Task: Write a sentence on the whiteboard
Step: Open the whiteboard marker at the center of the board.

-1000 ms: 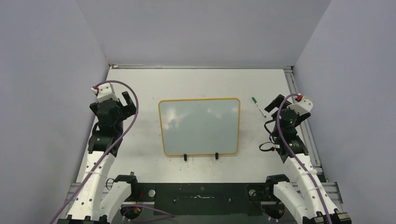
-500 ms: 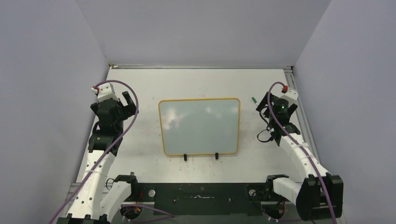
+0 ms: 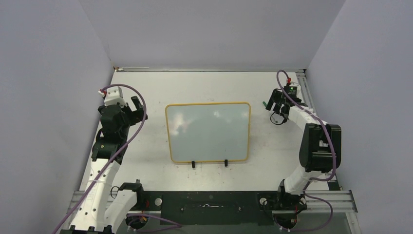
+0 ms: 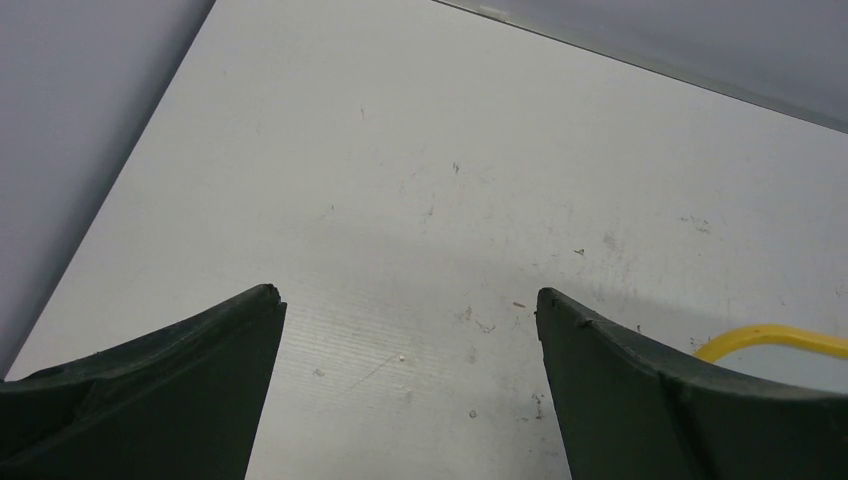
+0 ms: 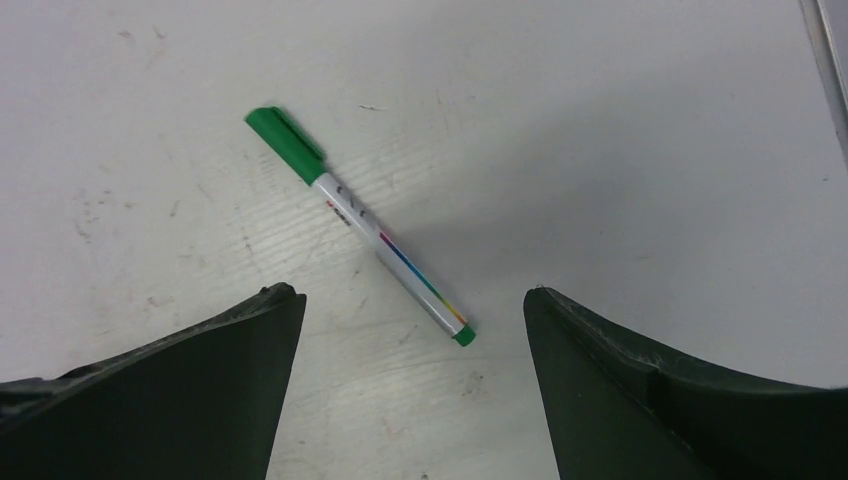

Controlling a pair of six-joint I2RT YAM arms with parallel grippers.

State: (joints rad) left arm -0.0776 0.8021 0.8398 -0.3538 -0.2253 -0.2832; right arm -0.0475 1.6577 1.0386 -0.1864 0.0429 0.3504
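R arm has changed most: a second ago it was already reaching toward the far right of the surface (image 3: 195, 87), but higher; it has now come down and turned, with the right pincer (image 3: 275, 106) over the green marker (image 3: 264, 104). In the overhead view only the marker's green end shows past the pincer. The right wrist view gives the detail: the marker (image 5: 375, 240) lies flat and diagonal, green cap pointing away and to the left, small green butt end nearest the camera, roughly centred in the gap of the right pincer (image 5: 410, 295). Both fingers stand wide apart and neither touches the barrel, so nothing is held yet. Treat this as the pre-grasp approach. You will likely need to descend and close across the barrel, and the cap appears to be on, so expect an uncapping step before any stroke. L arm has shifted only slightly. The left pincer (image 3: 135, 108) is wide, empty and well left of the board; its wrist view shows bare surface between the tips of the left pincer (image 4: 405, 295) and one yellow corner of the frame (image 4: 770, 335). The whiteboard lies flat at centre, clips on its near edge, face blank: the sentence is not started. Containers: none in view, so no contents to report.
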